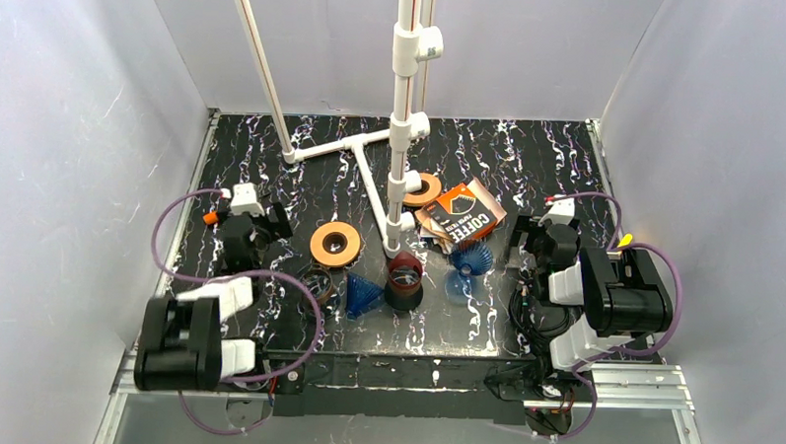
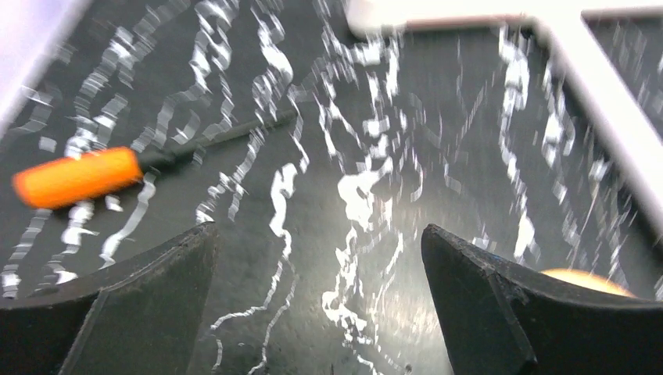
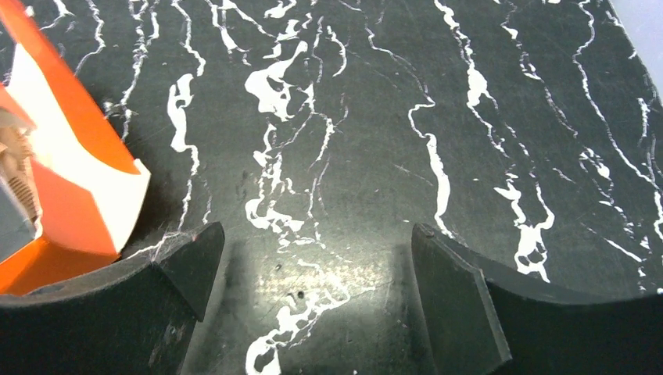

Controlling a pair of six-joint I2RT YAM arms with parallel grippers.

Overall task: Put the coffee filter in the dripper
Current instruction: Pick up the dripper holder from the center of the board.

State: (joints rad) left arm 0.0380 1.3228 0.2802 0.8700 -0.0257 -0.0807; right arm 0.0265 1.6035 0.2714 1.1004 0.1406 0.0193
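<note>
An orange-and-black packet of coffee filters (image 1: 460, 214) lies right of the table's centre. Its orange and white corner (image 3: 70, 180) shows at the left of the right wrist view, and I cannot pick out a loose filter. A blue fluted dripper (image 1: 472, 256) stands just in front of the packet. Another blue cone (image 1: 363, 295) lies on its side near the middle front. My left gripper (image 1: 261, 222) (image 2: 317, 230) hangs open over bare table at the left. My right gripper (image 1: 532, 235) (image 3: 317, 228) is open over bare table just right of the packet, holding nothing.
A white pipe stand (image 1: 402, 133) rises from the table's middle. Two orange rings (image 1: 335, 244) (image 1: 422, 189) lie near it, and a dark cup (image 1: 404, 280) stands at the centre front. An orange-handled tool (image 2: 78, 176) lies left of my left gripper.
</note>
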